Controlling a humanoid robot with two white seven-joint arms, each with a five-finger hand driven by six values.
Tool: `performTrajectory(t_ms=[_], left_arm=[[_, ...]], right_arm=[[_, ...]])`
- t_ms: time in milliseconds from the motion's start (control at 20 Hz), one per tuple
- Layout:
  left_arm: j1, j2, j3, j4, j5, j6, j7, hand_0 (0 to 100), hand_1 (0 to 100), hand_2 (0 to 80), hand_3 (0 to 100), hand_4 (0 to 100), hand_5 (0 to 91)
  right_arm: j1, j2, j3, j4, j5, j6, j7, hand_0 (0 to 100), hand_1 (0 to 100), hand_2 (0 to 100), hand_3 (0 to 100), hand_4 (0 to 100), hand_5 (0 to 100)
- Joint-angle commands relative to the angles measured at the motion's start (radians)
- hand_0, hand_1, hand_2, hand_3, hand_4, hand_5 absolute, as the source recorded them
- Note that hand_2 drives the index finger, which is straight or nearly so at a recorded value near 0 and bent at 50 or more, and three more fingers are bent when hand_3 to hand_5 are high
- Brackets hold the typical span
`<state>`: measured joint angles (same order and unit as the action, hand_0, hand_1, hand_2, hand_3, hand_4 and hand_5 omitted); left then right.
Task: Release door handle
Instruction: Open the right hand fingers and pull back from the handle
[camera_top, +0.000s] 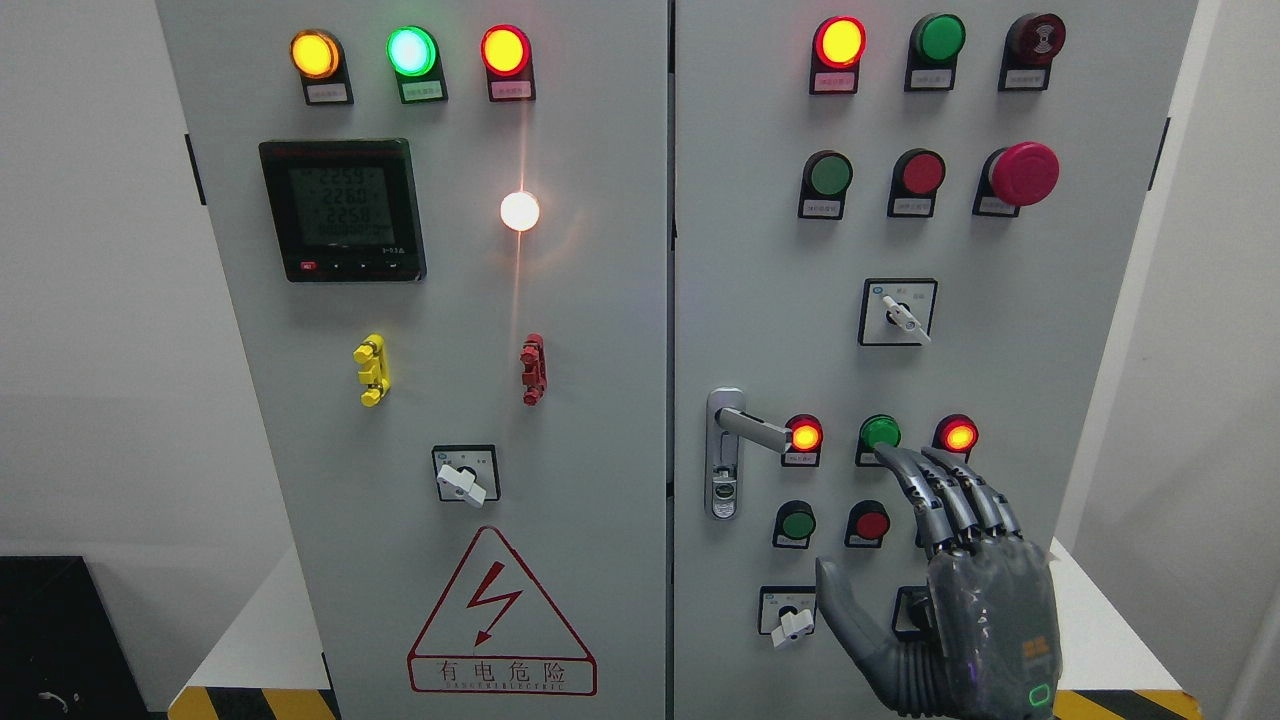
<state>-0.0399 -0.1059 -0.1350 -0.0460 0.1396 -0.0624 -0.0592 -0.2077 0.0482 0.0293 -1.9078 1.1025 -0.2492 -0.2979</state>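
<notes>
We find the door handle (755, 428) on the right cabinet door (1080, 330), near that door's left edge, just right of the centre seam. It is a metal lever on a tall backplate, w/ a key cylinder (722, 492) below the pivot. The lever points right and slightly down; its tip sits just beside a lit red indicator lamp (805, 437).

Right hand (960, 590) is low on the same door, right of the handle and apart from it. Fingers (940, 490) are extended and relaxed, thumb splayed to the left; they grasp nothing. Fingertips lie over the green lamp (880, 432) area; we cannot tell if they touch the panel. Left hand is not in view.

Handling, as we judge it:
- Lever: rigid metal, smooth, likely slippery under hard fingers. Not fragile.
- Probably spring-loaded, so it may swing on its own once let go.
- Grip pt, if needed: mid-shaft, fingers wrapped from above, away from the pivot.
- Door: sheet steel, stiff, looks heavy.

Task status: handle appears already free of the hand, so release looks done or nearly so.

Container: the cabinet is the only enclosure. Both doors appear shut; contents are hidden. The electrical-hazard triangle (502, 615) on the left door (600, 450) suggests live gear inside. The meter (342, 210) is lit.

Risk: the nearby pushbuttons (870, 523) and rotary switch (790, 615) may be bumped.
</notes>
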Motion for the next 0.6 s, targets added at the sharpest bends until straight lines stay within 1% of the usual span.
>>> performTrajectory(t_ms=[0,551], left_arm=[[0.0,0.0,0.0,0.0,0.0,0.0,-0.001,12,56,0.0,0,0,0.0],[0.0,0.0,0.0,0.0,0.0,0.0,-0.001,12,56,0.0,0,0,0.0]], right_arm=[[0.013,-0.014,-0.04,-0.01,-0.038,-0.002,0.013,46,25,8,12,10,6],[0.007,-0.013,-0.034,-0.008,-0.039,-0.002,0.016,46,25,12,14,12,6]])
